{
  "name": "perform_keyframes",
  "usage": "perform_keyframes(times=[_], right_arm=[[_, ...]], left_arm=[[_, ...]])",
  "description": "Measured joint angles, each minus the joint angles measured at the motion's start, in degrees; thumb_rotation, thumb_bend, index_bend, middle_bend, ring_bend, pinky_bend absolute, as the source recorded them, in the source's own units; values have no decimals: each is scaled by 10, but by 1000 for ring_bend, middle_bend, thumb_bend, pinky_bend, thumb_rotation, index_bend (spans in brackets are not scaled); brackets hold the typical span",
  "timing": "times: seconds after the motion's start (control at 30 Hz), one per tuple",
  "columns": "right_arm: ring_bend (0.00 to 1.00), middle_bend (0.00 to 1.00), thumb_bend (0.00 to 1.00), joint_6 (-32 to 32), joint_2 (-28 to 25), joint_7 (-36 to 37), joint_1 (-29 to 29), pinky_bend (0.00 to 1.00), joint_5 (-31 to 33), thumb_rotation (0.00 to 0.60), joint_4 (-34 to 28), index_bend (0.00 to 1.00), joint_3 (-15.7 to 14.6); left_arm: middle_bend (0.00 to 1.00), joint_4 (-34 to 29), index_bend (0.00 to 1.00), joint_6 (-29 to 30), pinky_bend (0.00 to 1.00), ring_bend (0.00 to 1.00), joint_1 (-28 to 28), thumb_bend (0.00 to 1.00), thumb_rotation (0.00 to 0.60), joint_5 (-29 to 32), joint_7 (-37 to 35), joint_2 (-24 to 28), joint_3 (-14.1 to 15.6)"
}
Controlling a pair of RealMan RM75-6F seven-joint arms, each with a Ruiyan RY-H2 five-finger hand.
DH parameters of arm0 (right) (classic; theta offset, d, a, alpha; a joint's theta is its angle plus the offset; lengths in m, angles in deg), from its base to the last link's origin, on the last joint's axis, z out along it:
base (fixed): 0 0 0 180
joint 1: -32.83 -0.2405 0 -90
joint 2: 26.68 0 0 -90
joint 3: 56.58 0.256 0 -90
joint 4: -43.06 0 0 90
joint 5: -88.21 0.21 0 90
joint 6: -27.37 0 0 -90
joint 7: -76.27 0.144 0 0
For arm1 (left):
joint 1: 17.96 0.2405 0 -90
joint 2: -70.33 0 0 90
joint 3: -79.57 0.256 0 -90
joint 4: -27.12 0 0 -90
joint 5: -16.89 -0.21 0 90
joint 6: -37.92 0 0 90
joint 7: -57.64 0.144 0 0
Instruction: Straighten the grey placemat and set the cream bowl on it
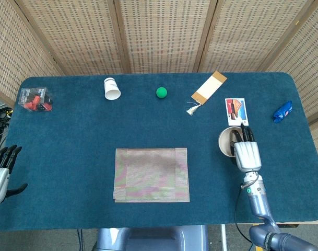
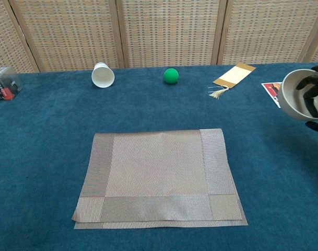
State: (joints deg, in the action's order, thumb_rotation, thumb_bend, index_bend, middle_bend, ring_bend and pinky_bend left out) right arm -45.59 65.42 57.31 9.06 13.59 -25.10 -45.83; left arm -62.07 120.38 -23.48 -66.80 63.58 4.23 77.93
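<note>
The right hand (image 1: 247, 155) holds the cream bowl (image 1: 228, 141) at the right side of the desk (image 1: 75, 136), its dark fingers (image 2: 310, 100) hooked inside the bowl. In the chest view only those fingers and part of the bowl show at the right edge; the rest of the hand is cut off, and the bowl appears raised and tipped with its opening facing the camera. Whether the bowl touches the desk cannot be told from the head view.

The left hand (image 1: 0, 168) sits at the lower left edge of the head view, off the desk, fingers apart and holding nothing; its lower part is cut off, and the chest view does not show it.

The grey placemat (image 1: 152, 174) lies flat near the front middle of the desk, well apart from the bowl. Its front edge looks doubled in the chest view, as if a layer is folded under.

Along the back: a clear packet with red contents (image 1: 34, 99) at far left, a white paper cup (image 1: 112, 88) on its side, a green ball (image 1: 161, 92), and a tan bookmark with a tassel (image 1: 207, 89). A picture card (image 1: 236, 111) lies just behind the bowl, and a blue object (image 1: 282, 111), too small to identify, is near the right edge.
</note>
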Motion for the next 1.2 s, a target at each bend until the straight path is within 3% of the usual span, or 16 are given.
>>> perform_keyframes(times=[0.4,0.93,1.1,1.2], right_arm=[[20,229,444,63,-75,-91,16,139,112,600,-36,759,12],[19,199,414,90,-71,-137,12,138,171,600,-41,750,1],[12,162,380,90,-75,-135,12,130,177,600,-41,700,0],[0,118,350,90,-79,-136,14,108,180,600,-44,615,-2]], left_arm=[[0,-4,0,2,0,0,-1,0,600,-6,12,-3,3],[0,-1,0,3,0,0,-1,0,600,-7,4,0,2],[0,-1,0,2,0,0,-1,0,600,-7,5,0,3],[0,-2,0,3,0,0,-1,0,600,-7,5,0,2]])
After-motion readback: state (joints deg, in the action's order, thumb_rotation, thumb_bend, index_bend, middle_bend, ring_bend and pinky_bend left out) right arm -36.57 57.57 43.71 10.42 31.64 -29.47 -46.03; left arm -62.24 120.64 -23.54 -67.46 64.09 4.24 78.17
